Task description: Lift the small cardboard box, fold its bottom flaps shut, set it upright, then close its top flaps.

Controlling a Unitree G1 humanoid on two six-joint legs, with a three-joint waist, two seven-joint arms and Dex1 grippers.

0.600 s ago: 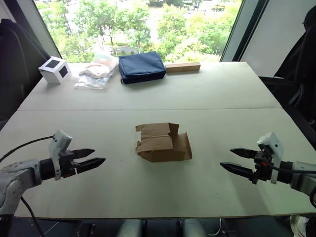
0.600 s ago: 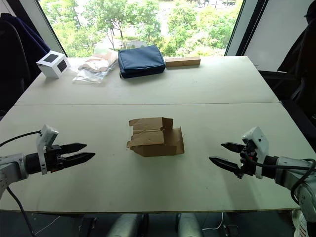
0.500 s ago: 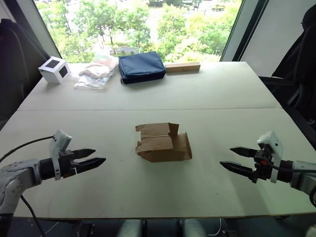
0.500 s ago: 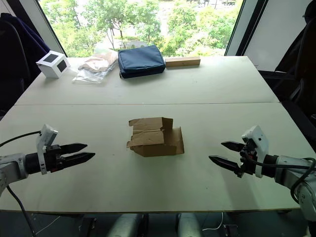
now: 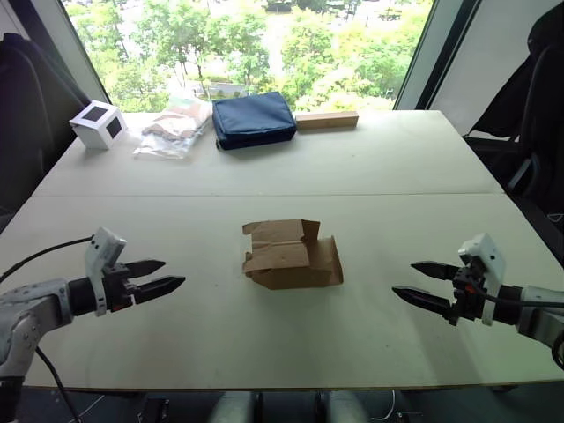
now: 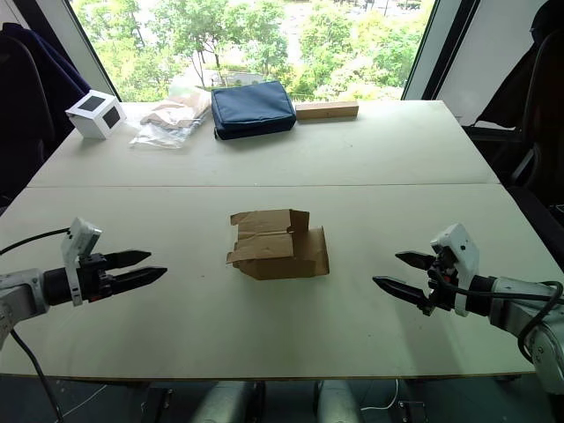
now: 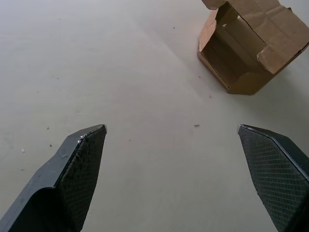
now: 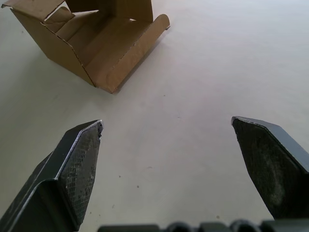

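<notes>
Your left end effector [image 5: 159, 275] has its two black fingers spread apart with nothing between them, hovering low over the near left part of the tabletop [image 5: 370, 176] and pointing right, toward the middle. The left arm reaches in from the near left edge, forearm roughly level, a white camera block on the wrist.

Your right end effector [image 5: 421, 282] is also spread wide and empty, its fingers pointing left toward the middle from the near right side. That forearm comes in low from the near right edge, roughly level too.

Between the two, well apart from both, you have the small cardboard box [image 5: 293, 256] lying on its side near the tabletop's centre. It sits untouched. Its left-hand end is open in the left wrist view, with short flaps [image 7: 282, 41] sticking out unfolded; the right wrist view shows the other end open as well, one flap [image 8: 133, 55] slanting up off the tabletop.

Along the far edge you can see a white cube [image 5: 98, 124] at the left, a clear plastic packet [image 5: 172, 130], a navy pouch [image 5: 253, 119] and a flat wooden block [image 5: 327, 120].
</notes>
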